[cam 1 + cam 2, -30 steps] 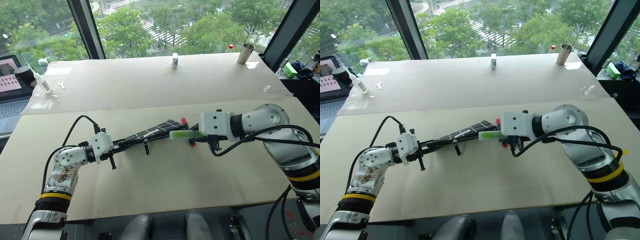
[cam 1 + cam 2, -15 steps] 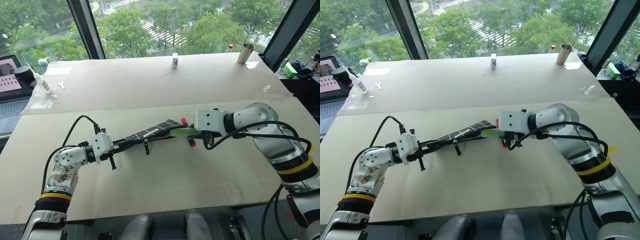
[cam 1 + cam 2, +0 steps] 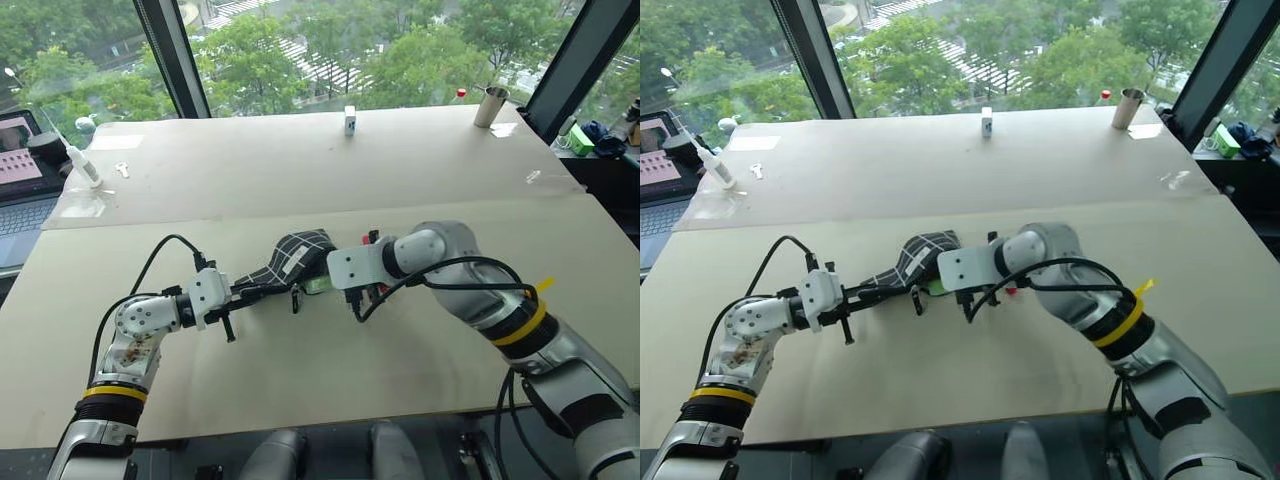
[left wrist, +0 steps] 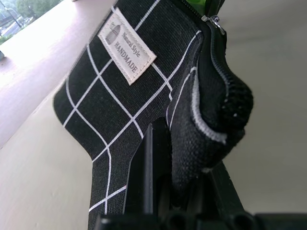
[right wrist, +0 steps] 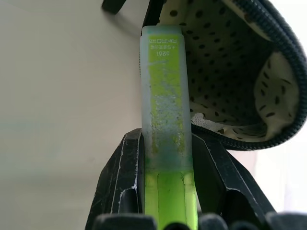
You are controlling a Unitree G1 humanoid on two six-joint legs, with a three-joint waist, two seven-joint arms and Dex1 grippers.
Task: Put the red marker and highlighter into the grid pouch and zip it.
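The grid pouch [image 3: 296, 254], black with white lines and a white label [image 4: 127, 45], hangs bulged above the table's middle. My left gripper [image 3: 246, 290] is shut on its left corner. The pouch mouth gapes, showing a dotted lining [image 5: 225, 81]. My right gripper [image 3: 326, 284] is shut on the lime-green highlighter [image 5: 165, 105]. The highlighter's pale end reaches the rim of the open mouth; whether it is inside I cannot tell. The red marker [image 3: 372, 239] lies on the table under my right wrist, mostly hidden.
At the table's far edge stand a metal cup [image 3: 491, 106] on the right and a small white box [image 3: 350, 120] in the middle. A laptop [image 3: 18, 165] and a white bottle [image 3: 85, 166] sit at the far left.
My right gripper has carried the highlighter left and down to the pouch mouth. The pouch, flat and edge-on before, now bulges open. The left gripper stayed in place.
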